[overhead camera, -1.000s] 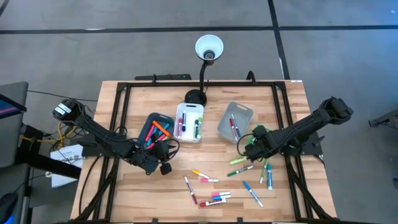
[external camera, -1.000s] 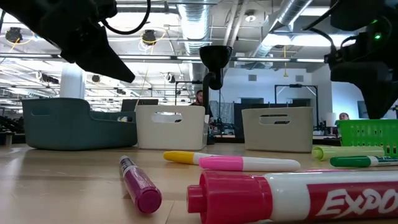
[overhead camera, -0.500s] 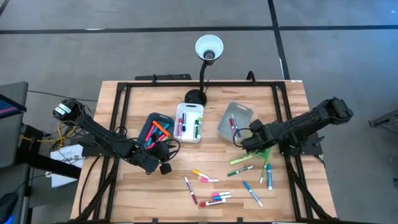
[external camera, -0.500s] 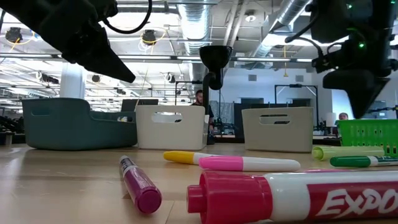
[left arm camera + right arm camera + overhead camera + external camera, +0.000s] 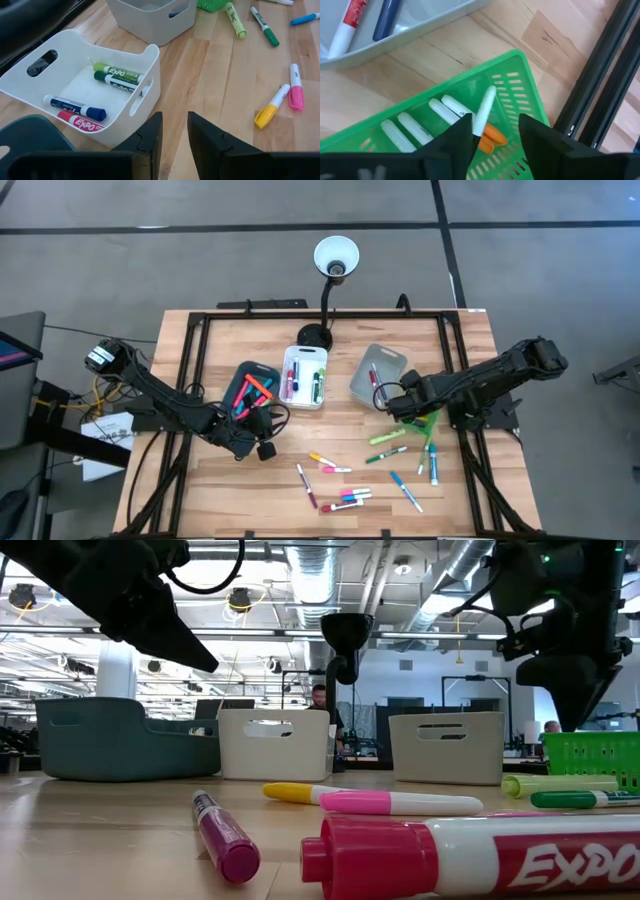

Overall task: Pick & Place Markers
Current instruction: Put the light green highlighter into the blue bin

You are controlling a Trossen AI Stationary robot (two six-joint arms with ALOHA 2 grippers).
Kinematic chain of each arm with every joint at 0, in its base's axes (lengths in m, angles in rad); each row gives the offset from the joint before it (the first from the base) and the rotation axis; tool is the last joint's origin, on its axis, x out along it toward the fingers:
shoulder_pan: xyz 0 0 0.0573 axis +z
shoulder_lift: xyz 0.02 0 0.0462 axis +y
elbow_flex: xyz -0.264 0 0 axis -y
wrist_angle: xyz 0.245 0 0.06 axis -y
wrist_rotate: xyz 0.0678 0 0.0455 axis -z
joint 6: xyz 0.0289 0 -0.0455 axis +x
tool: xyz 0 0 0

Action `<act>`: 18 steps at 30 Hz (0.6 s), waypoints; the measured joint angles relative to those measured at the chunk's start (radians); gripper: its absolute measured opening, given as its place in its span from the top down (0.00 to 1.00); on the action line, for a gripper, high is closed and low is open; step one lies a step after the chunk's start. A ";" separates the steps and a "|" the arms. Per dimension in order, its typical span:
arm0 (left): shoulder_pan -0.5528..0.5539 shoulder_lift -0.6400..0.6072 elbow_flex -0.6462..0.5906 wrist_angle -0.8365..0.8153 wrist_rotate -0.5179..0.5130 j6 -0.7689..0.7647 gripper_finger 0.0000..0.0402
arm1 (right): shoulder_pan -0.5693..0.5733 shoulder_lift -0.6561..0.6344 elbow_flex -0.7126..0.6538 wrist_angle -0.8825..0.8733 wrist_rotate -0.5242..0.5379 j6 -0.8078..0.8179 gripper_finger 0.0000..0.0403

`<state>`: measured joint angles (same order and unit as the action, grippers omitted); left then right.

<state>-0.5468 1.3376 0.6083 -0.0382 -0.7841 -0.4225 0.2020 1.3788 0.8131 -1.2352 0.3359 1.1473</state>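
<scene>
Several markers (image 5: pixel 392 452) lie loose on the wooden table's near right part, and more lie near the front (image 5: pixel 340 498). Others rest in the teal bin (image 5: pixel 250 387), the white bin (image 5: pixel 80 95), the grey bin (image 5: pixel 378 375) and the green basket (image 5: pixel 445 105). My right gripper (image 5: pixel 496 122) stands open above the basket's inside, close to the grey bin. Below its fingers a white marker (image 5: pixel 485 107) lies slanted over the white and orange ones in the basket. My left gripper (image 5: pixel 175 120) hangs beside the teal bin, its fingers a little apart with nothing between them. My right gripper points steeply down into the green basket. The slanted white marker's lower end (image 5: pixel 479 131) runs behind one fingertip, so I cannot tell whether that finger touches it. The other finger is clear of it.
A black desk lamp (image 5: pixel 335 260) stands at the table's far middle. Black frame rails (image 5: pixel 455 360) run along the table's edges. In the low view a big pink marker (image 5: pixel 480 860) and a purple one (image 5: pixel 225 840) lie close to the camera.
My right gripper has gone a little toward the table's far side, to over the basket's left part by the grey bin, rolling its wrist on the way.
</scene>
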 joint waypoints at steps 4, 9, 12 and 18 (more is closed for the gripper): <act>0.000 0.000 0.000 0.002 0.000 0.000 0.78 | 0.010 0.000 0.000 0.010 0.001 0.011 0.54; 0.000 0.000 0.000 0.003 0.000 0.000 0.78 | 0.032 0.000 0.000 0.040 0.003 0.012 0.50; 0.000 -0.001 0.000 0.013 0.000 -0.007 0.78 | 0.048 0.000 0.000 0.055 0.006 0.015 0.49; 0.003 -0.011 0.000 0.030 0.001 -0.003 0.78 | 0.081 0.000 0.001 0.085 0.008 0.015 0.51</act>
<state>-0.5434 1.3266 0.6083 -0.0080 -0.7835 -0.4259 0.2827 1.3788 0.8139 -1.1500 0.3439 1.1618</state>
